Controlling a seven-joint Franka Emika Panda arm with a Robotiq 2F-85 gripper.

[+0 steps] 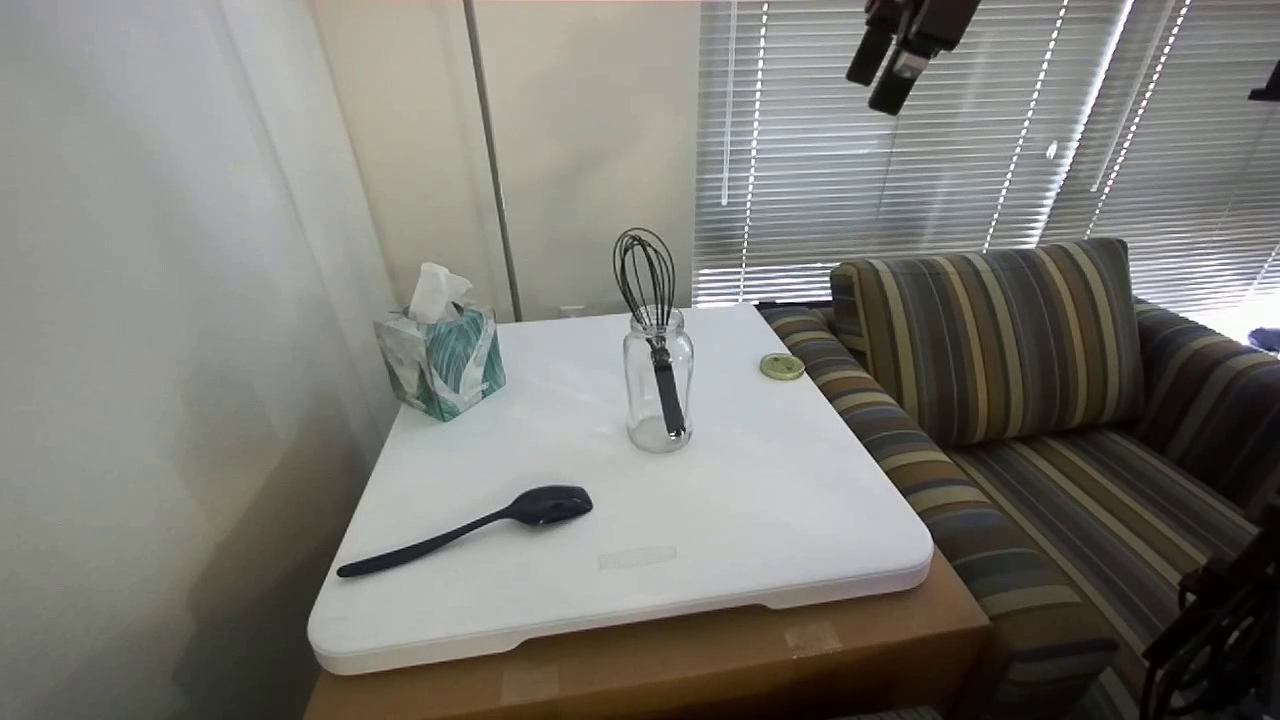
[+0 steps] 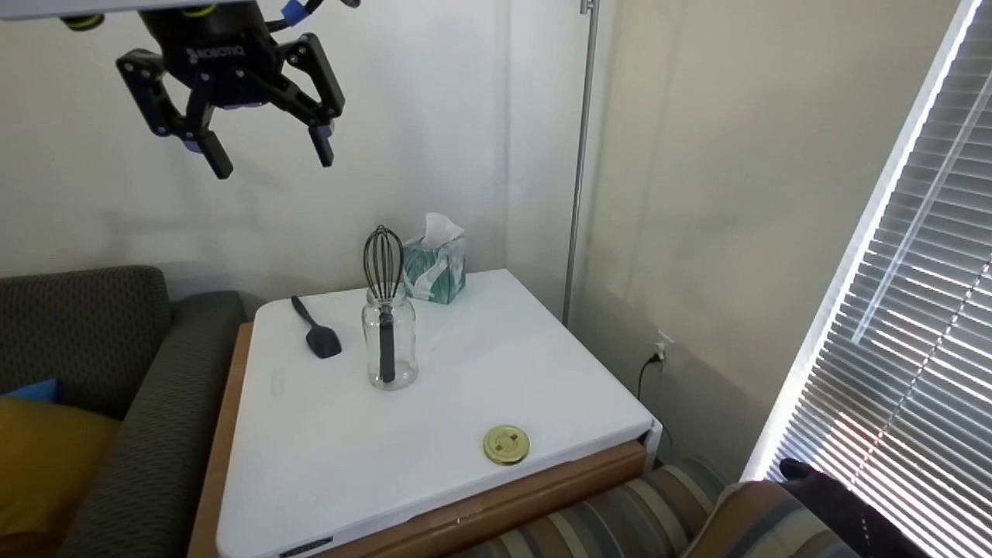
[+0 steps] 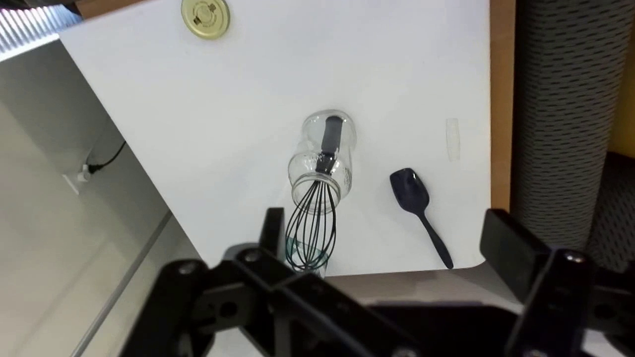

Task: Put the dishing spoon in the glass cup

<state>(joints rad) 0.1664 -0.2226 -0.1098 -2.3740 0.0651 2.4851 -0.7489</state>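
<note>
The dishing spoon (image 1: pixel 548 505), black with a long slim handle, lies flat on the white tabletop (image 1: pixel 780 510). In the wrist view the spoon (image 3: pixel 410 191) appears between my fingers but well below them. A clear jar-shaped glass cup (image 2: pixel 404 349) stands upright on the same table, beside the spoon's bowl end and apart from it. A dark whisk (image 2: pixel 387 341) leans inside the glass cup, handle down, its wires sticking out of the mouth. High above the table my gripper (image 2: pixel 274 167) hangs open, holding nothing; in an exterior view only its fingertips (image 1: pixel 889 94) show at the top.
A teal tissue box (image 1: pixel 440 365) sits near the wall at the table's edge. A gold lid (image 2: pixel 506 445) lies near the table's edge by the striped armchair (image 1: pixel 990 350). A dark sofa (image 2: pixel 178 372) borders another side. Walls stand close behind the tissue box.
</note>
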